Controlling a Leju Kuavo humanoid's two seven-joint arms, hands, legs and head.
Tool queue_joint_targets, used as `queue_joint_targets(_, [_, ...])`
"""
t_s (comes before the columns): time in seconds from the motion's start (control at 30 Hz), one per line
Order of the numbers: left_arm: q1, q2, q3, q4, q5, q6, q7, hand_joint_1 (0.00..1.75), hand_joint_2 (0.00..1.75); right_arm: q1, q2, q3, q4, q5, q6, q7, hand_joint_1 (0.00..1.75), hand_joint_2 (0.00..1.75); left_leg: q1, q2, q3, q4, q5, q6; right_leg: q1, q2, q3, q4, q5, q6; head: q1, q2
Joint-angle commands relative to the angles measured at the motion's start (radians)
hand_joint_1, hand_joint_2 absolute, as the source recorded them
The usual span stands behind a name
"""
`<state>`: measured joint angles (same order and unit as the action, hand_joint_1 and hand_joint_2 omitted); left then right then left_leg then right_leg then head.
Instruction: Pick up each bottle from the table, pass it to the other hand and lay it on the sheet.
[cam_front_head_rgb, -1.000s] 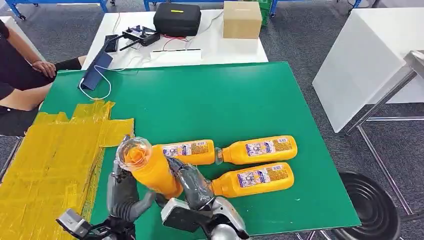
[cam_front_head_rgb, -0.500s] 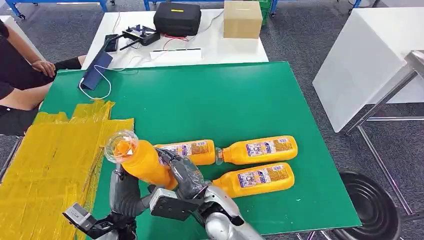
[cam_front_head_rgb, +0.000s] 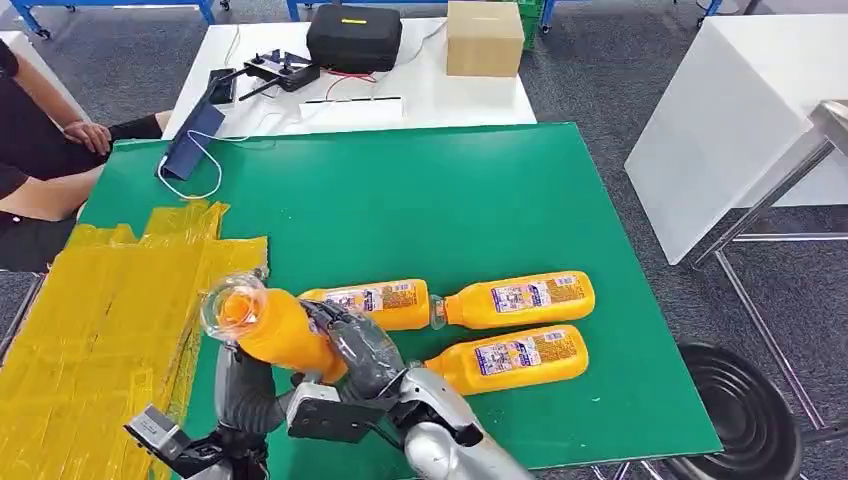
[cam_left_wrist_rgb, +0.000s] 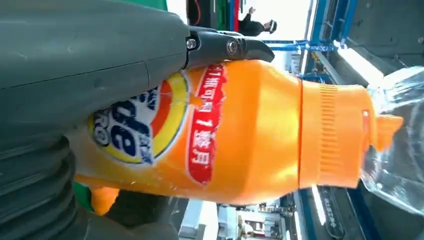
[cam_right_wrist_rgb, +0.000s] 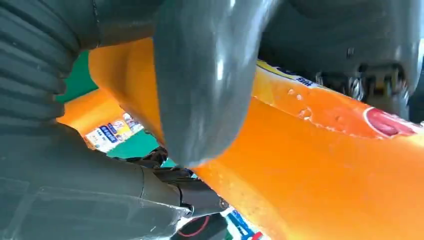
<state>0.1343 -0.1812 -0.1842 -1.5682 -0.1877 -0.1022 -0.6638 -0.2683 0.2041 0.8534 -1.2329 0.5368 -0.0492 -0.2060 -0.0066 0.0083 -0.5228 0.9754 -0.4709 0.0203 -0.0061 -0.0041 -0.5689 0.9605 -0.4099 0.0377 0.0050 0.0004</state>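
Note:
An orange bottle (cam_front_head_rgb: 278, 332) with a clear cap (cam_front_head_rgb: 230, 306) hangs tilted above the green table's near left part, cap toward the yellow sheet (cam_front_head_rgb: 100, 320). My left hand (cam_front_head_rgb: 245, 388) grips it from below and my right hand (cam_front_head_rgb: 356, 348) grips its base end. The left wrist view has my left hand (cam_left_wrist_rgb: 90, 65) wrapped over the labelled bottle (cam_left_wrist_rgb: 250, 130). In the right wrist view the thumb of my right hand (cam_right_wrist_rgb: 200, 85) presses on the bottle (cam_right_wrist_rgb: 325, 170). Three more orange bottles lie on the table (cam_front_head_rgb: 375, 299) (cam_front_head_rgb: 520, 298) (cam_front_head_rgb: 510, 358).
A person (cam_front_head_rgb: 35, 140) sits at the far left by the table corner. A blue tablet with a white cable (cam_front_head_rgb: 192, 140) lies at the green table's (cam_front_head_rgb: 400, 200) back left. Beyond it a white table holds a black case (cam_front_head_rgb: 354, 38), a cardboard box (cam_front_head_rgb: 484, 38) and a controller.
My right hand has carried the held bottle leftward and a little lower, so its cap now sits nearer the yellow sheet's edge. The three lying bottles have not moved.

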Motion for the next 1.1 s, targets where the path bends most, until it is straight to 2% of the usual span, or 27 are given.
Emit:
queue_joint_targets(0.03, [-0.032,-0.004,0.013,0.052,0.042,-0.034,-0.034,1.75,1.75,-0.081,0.026,0.173,0.176,0.016,0.036,0.002,1.75,1.75,0.001,0.000,0.002,-0.001,0.000,-0.001,0.001,0.001,0.002,-0.001,0.000,-0.001,0.000,0.000])
queue_joint_targets(0.73, [-0.020,-0.022,0.047,0.025,0.093,-0.049,-0.034,1.75,1.75,-0.064,0.013,0.147,0.162,0.010,0.016,0.008,1.75,1.75,0.001,-0.002,0.001,0.000,0.000,-0.001,0.001,-0.002,0.002,-0.001,-0.001,0.000,0.000,0.000])
queue_joint_targets(0.77, [-0.018,-0.027,0.058,0.020,0.097,-0.043,-0.034,1.75,1.75,-0.051,0.010,0.130,0.148,0.012,-0.013,0.006,1.40,1.75,0.000,-0.002,0.001,0.000,0.000,-0.001,0.001,-0.001,0.001,-0.001,0.000,0.000,0.000,0.000])
queue_joint_targets(0.8, [-0.013,-0.026,0.066,0.010,0.086,-0.026,-0.034,1.75,1.75,-0.033,0.003,0.113,0.123,0.020,-0.048,0.002,0.00,1.75,0.002,-0.003,0.002,0.000,-0.001,-0.002,0.002,-0.002,0.003,-0.001,-0.001,-0.001,0.000,0.000])
queue_joint_targets(0.83, [-0.010,-0.018,0.073,-0.001,0.048,0.023,-0.034,1.75,1.75,-0.008,-0.011,0.082,0.077,0.015,-0.073,-0.001,0.00,1.75,0.001,-0.003,0.002,0.000,0.000,-0.001,0.001,-0.002,0.003,-0.001,-0.001,0.000,0.000,0.000])
queue_joint_targets(0.87, [-0.009,-0.009,0.080,-0.009,0.012,0.083,-0.034,1.75,1.75,0.014,-0.023,0.053,0.035,0.018,-0.101,-0.004,0.00,0.00,0.001,-0.003,0.001,0.000,0.000,-0.001,0.001,-0.002,0.002,-0.001,-0.001,0.000,0.000,0.000])
queue_joint_targets(0.97, [-0.017,0.038,0.127,-0.038,-0.099,0.266,-0.034,1.75,1.75,0.102,-0.076,-0.047,-0.144,0.015,-0.180,-0.015,0.00,0.00,0.002,-0.005,0.001,0.000,-0.001,-0.001,0.002,-0.004,0.003,-0.001,-0.001,0.000,0.000,0.000])
queue_joint_targets(1.0, [-0.028,0.045,0.178,-0.044,-0.201,0.394,-0.034,1.75,1.75,0.150,-0.092,-0.098,-0.227,-0.020,-0.219,-0.046,0.00,0.00,0.002,-0.005,0.001,0.001,-0.001,-0.001,0.002,-0.004,0.003,-0.001,-0.002,-0.001,0.000,0.000])
queue_joint_targets(1.07, [-0.048,0.058,0.249,-0.047,-0.306,0.528,-0.034,1.75,1.75,0.177,-0.137,-0.126,-0.309,-0.059,-0.207,-0.077,0.00,0.00,0.001,-0.004,0.000,0.000,0.000,-0.001,0.001,-0.003,0.001,-0.001,0.000,0.000,0.001,0.000])
queue_joint_targets(1.1, [-0.062,0.067,0.297,-0.047,-0.402,0.642,-0.034,1.75,1.75,0.187,-0.160,-0.135,-0.340,-0.063,-0.191,-0.096,0.00,0.00,0.002,-0.005,0.000,0.001,-0.001,-0.002,0.002,-0.004,0.002,0.000,-0.001,-0.001,0.001,0.000])
